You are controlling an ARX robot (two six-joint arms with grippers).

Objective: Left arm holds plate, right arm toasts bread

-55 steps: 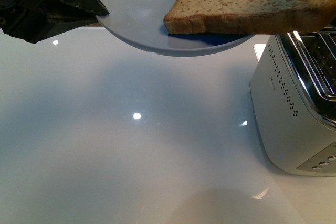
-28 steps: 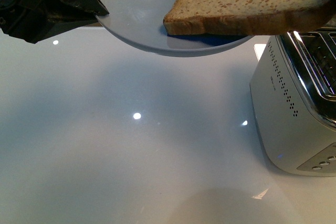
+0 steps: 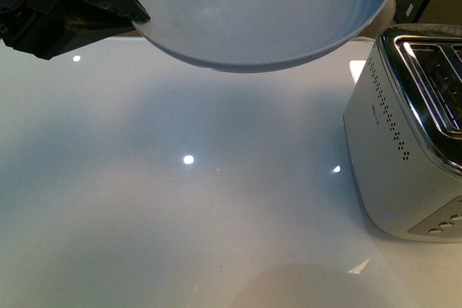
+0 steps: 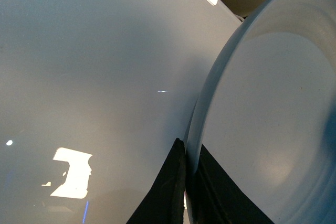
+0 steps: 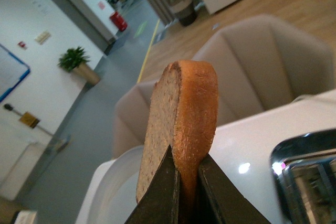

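Bread [image 5: 181, 129] has left the plate [image 3: 267, 63]: my right jaws pinch it by the crust, and my left jaws clamp the plate's rim above the table's [image 3: 180, 236] far edge. I should square the slice over a toaster [image 3: 404, 149] slot at the right edge.

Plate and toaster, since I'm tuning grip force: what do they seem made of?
The plate looks like glazed ceramic or possibly melamine: smooth pale blue, soft sheen, faint rings. The toaster looks like brushed metal with polished chrome trim round the slots: matte grey sides, mirror-bright edges.
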